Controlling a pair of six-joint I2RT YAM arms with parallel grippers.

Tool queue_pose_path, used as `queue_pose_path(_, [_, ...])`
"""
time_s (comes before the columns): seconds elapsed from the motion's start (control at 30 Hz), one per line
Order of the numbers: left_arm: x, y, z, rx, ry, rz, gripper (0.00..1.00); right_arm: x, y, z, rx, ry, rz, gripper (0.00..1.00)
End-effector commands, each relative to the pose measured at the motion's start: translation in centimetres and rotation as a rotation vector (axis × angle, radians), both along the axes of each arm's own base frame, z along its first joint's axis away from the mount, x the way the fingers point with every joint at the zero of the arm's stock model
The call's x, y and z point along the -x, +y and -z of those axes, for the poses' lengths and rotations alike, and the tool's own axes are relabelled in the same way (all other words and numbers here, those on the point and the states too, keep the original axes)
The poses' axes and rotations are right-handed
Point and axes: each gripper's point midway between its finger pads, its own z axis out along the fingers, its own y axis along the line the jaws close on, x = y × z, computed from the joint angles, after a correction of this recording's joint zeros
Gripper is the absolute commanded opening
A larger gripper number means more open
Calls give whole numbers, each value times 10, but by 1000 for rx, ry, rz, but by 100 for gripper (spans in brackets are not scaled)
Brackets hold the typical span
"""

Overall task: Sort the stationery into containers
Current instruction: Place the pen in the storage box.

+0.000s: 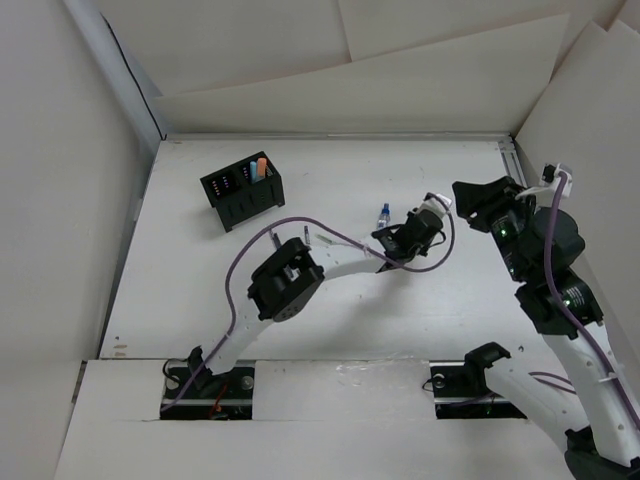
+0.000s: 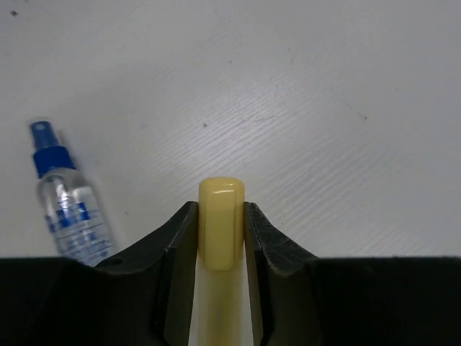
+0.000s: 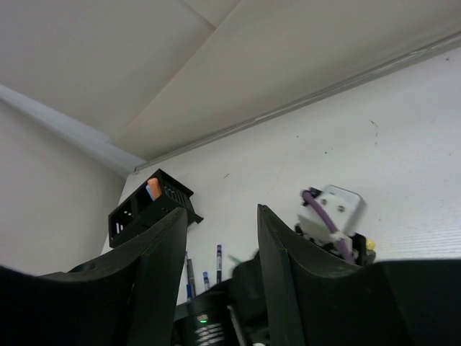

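Note:
My left gripper [image 2: 221, 210] is shut on the short yellowish stick [image 2: 221, 234], just above the white table; in the top view it [image 1: 420, 225] is right of centre. The small blue-capped clear tube [image 2: 68, 205] lies flat to its left, also seen from above [image 1: 384, 213]. The black organiser box [image 1: 243, 192] stands at the back left with the orange-banded marker [image 1: 261, 166] upright in it. My right gripper [image 3: 220, 216] is open and empty, raised at the right [image 1: 478, 200]. Some dark-blue pens [image 3: 218, 261] lie beyond the left arm, partly hidden.
White walls close in the table on the left, back and right. The left arm's purple cable [image 1: 240, 262] loops over the table's middle. The left wrist's white camera housing [image 3: 331, 209] shows close ahead in the right wrist view. A thin white pen [image 1: 325, 240] lies by the left forearm.

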Motion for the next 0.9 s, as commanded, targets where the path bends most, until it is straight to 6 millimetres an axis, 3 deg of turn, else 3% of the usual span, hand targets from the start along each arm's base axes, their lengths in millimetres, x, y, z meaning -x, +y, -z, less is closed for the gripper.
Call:
queue_pose_path(0.0, [-22, 13, -156, 315, -142, -54, 6, 0, -2, -11, -11, -49, 10, 50])
queue_pose_path(0.03, [-23, 28, -172, 352, -143, -77, 6, -2, -2, -9, -11, -49, 10, 50])
queue_pose_path(0.1, [-49, 62, -196, 402, -174, -153, 6, -3, -1, -4, -6, -38, 10, 50])
queue_pose_path(0.13, [-56, 81, -192, 394, -176, -181, 6, -5, -1, 0, -5, -35, 10, 50])
queue_pose_path(0.17, [-77, 116, -218, 436, -212, -257, 6, -6, 0, 2, -7, -40, 10, 50])
queue_pose_path(0.27, [-109, 182, -237, 477, -268, -412, 6, -14, 8, 20, 2, -19, -14, 48])
queue_pose_path(0.3, [-133, 222, -240, 473, -297, -497, 7, -14, 10, 23, 3, -17, -25, 48])
queue_pose_path(0.37, [-153, 258, -234, 465, -286, -568, 7, -17, 13, 36, -1, 1, -34, 47])
queue_pose_path(0.4, [-172, 297, -234, 456, -304, -641, 7, -19, 14, 36, -6, -11, -34, 47])
queue_pose_path(0.5, [-191, 348, -228, 442, -316, -743, 7, -20, 22, 43, -6, -11, -65, 47])
queue_pose_path(0.53, [-198, 378, -221, 423, -330, -816, 7, -21, 22, 50, -1, 1, -65, 47])
queue_pose_path(0.63, [-205, 423, -214, 379, -366, -906, 7, -24, 25, 58, 3, 13, -74, 47])
queue_pose_path(0.7, [-209, 440, -216, 381, -379, -936, 7, -26, 28, 63, 6, 20, -84, 47])
queue_pose_path(0.73, [-210, 446, -203, 370, -362, -953, 7, -27, 30, 66, 4, 16, -94, 47])
queue_pose_path(0.87, [-210, 458, -197, 341, -404, -973, 7, -25, 32, 65, -1, 2, -105, 47])
